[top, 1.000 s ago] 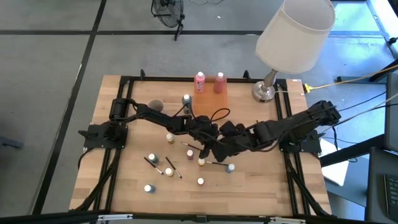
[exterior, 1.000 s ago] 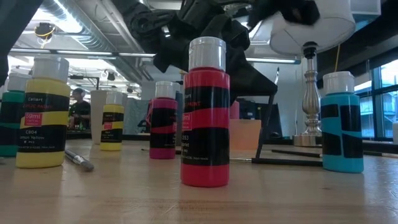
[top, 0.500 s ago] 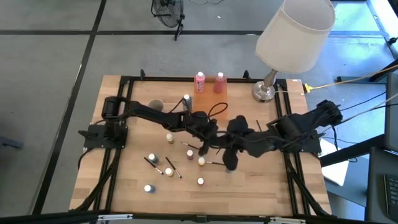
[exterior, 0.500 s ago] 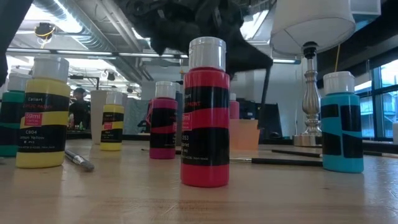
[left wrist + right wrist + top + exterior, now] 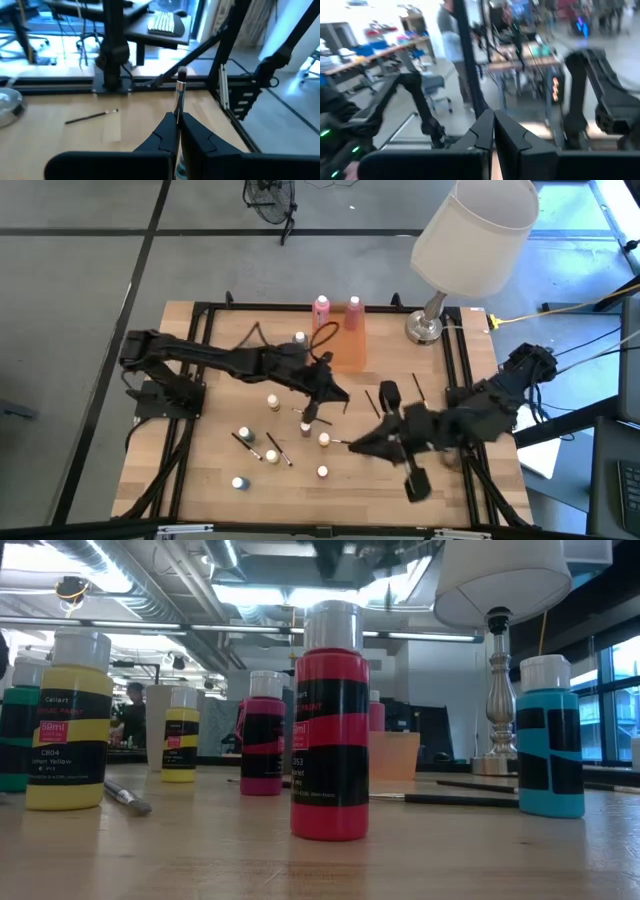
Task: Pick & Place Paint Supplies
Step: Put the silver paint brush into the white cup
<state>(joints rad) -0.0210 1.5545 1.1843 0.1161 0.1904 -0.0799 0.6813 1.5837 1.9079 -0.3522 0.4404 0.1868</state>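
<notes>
A: Left gripper (image 5: 176, 131), state?
B: Fingers pressed together on a thin dark brush (image 5: 179, 92); its handle stands up between them in the left wrist view, metal ferrule and dark tip above. From above, the gripper (image 5: 318, 395) hangs over mid-table, just in front of the orange container (image 5: 345, 345).

A: Right gripper?
B: In its wrist view the fingers (image 5: 507, 137) are nearly together, a narrow slit between them, nothing visible in it. From above the gripper (image 5: 392, 442) sits over the table's right half, pointing left, near a brush (image 5: 352, 442) lying on the wood.

A: Remaining supplies?
B: Two pink bottles (image 5: 321, 311) stand at the far edge in the orange container. Small capped bottles (image 5: 272, 401) scattered left of centre, with more brushes (image 5: 276, 449) lying among them. Two further brushes (image 5: 372, 402) lie right of centre.

A: Low view?
B: Red bottle (image 5: 330, 720) closest, yellow bottle (image 5: 69, 722) to its left, teal bottle (image 5: 549, 736) to its right, all upright on the table (image 5: 200, 850).

A: Other items?
B: Lamp (image 5: 470, 240) at the far right corner.
</notes>
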